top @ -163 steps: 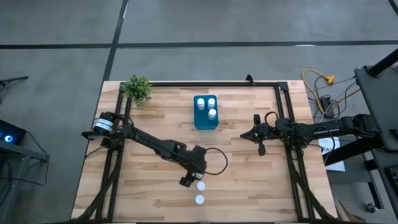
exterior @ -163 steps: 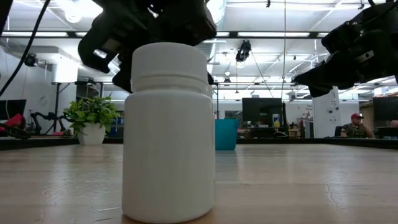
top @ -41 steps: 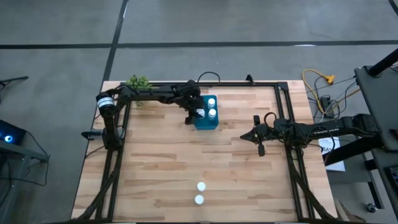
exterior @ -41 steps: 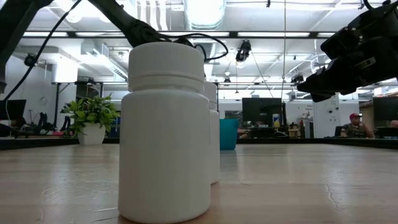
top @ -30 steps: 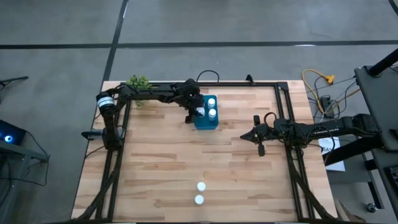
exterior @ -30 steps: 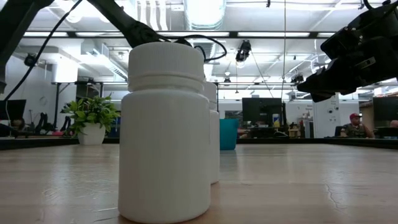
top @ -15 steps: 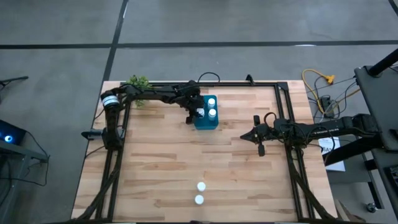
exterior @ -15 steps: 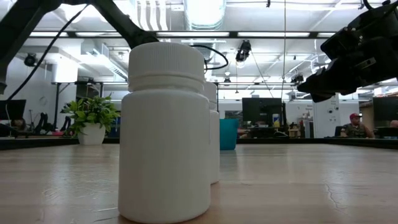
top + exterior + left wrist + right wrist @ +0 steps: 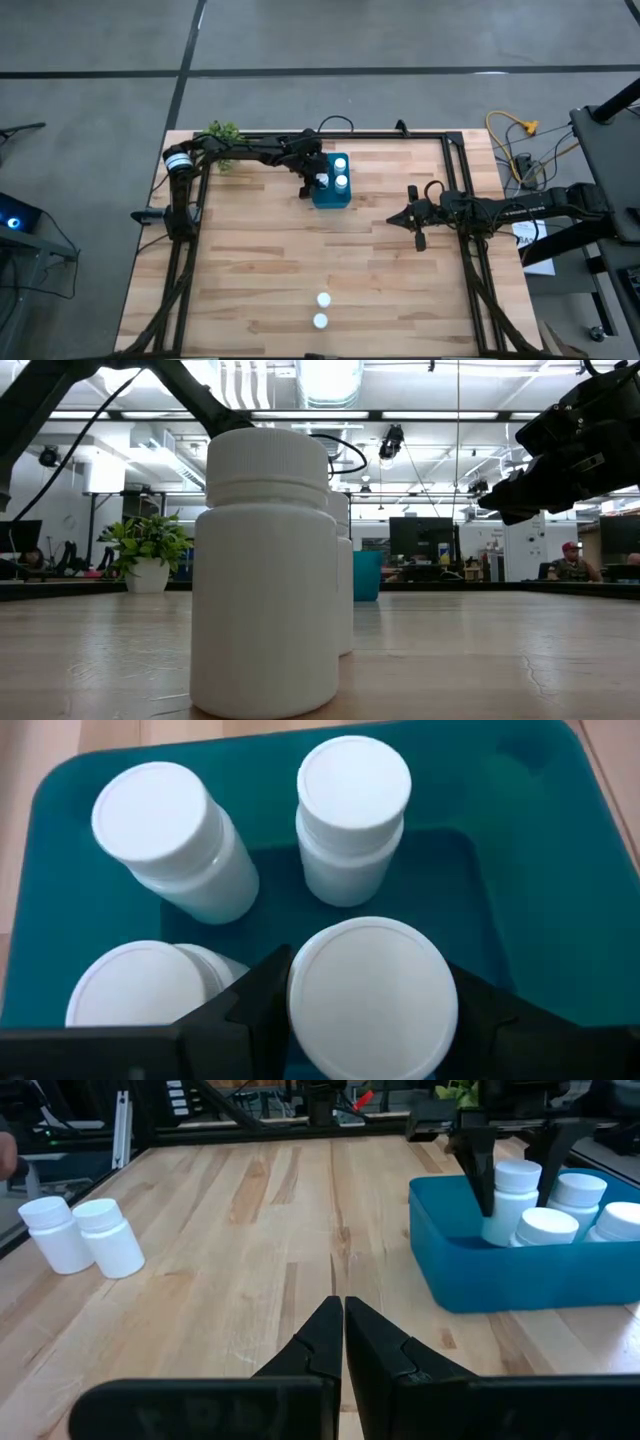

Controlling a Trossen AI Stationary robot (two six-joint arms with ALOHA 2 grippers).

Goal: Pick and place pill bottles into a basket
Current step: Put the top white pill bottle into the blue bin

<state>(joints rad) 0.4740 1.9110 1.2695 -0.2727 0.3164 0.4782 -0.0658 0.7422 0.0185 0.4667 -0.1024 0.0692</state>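
The left claw (image 9: 312, 183) reaches across the table's far side, fingers gripping, while the right claw (image 9: 420, 240) waits with fingers together.

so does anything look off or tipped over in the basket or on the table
Nothing stands out. The left gripper holds a pill bottle upright over the basket, where three more bottles stand. Two bottles wait upright at the table's near edge. The right gripper is shut, idle.
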